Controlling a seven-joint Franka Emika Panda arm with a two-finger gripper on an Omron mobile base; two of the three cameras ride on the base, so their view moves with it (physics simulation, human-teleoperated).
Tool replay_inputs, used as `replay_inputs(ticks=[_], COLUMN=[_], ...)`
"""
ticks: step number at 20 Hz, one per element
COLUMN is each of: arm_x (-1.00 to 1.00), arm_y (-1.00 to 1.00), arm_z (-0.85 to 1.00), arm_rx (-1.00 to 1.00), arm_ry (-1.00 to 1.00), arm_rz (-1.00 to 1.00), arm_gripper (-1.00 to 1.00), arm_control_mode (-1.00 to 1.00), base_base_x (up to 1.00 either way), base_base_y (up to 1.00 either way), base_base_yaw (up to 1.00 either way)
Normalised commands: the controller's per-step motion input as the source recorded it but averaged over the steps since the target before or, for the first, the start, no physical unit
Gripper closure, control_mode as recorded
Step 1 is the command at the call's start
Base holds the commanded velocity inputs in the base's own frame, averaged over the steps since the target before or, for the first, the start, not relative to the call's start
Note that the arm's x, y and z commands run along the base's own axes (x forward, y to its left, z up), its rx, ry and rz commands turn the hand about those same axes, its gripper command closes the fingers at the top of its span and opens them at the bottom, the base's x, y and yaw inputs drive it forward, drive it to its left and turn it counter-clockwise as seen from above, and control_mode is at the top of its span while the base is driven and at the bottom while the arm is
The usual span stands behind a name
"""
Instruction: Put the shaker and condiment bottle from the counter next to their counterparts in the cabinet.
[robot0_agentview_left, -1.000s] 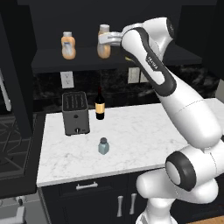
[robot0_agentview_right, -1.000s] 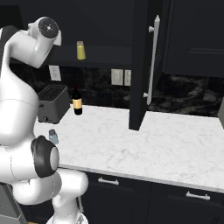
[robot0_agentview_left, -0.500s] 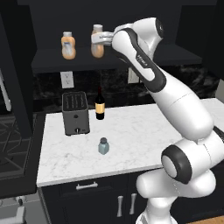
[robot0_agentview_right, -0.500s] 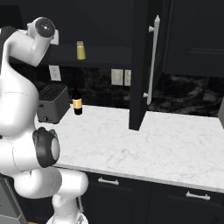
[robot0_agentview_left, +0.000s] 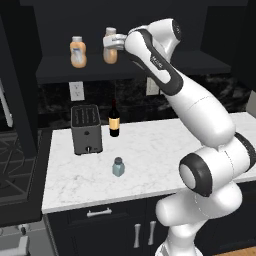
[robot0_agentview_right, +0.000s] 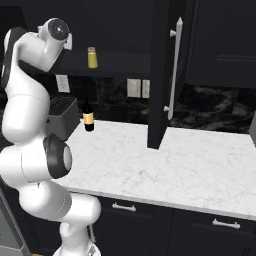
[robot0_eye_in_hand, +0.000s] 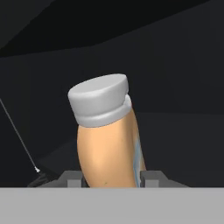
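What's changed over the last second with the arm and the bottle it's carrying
The gripper, shut on the condiment bottle, has carried it leftward along the cabinet shelf, closer to the other orange bottle standing there. Nothing was let go. The shaker, the wine bottle and the toaster stayed put on the counter, and the yellow-green shaker on the shelf.

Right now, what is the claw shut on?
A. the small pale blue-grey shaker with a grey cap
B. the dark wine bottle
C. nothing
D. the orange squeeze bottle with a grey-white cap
D: the claw is shut on the orange squeeze bottle with a grey-white cap up at the dark wall cabinet shelf, while the small pale blue-grey shaker stands on the white marble-look counter.
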Motion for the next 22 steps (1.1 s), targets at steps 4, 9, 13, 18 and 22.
replay_inputs(ticks=[4, 9, 13, 18, 22], arm_x=[0.01, 0.05, 0.03, 0.0, 0.04], arm_y=[0.29, -0.04, -0.03, 0.22, 0.14], arm_z=[-0.06, -0.17, -0.07, -0.02, -0.04], arm_rx=[0.0, -0.01, 0.0, 0.0, 0.0], arm_ry=[0.0, 0.0, 0.0, 0.0, 0.0], arm_rz=[0.0, 0.0, 0.0, 0.0, 0.0], arm_gripper=[1.0, 1.0, 1.0, 1.0, 1.0], arm_control_mode=[-1.0, -1.0, -1.0, -1.0, -1.0], base_base_x=[0.0, 0.0, 0.0, 0.0, 0.0], base_base_y=[0.0, 0.0, 0.0, 0.0, 0.0], base_base_yaw=[0.0, 0.0, 0.0, 0.0, 0.0])
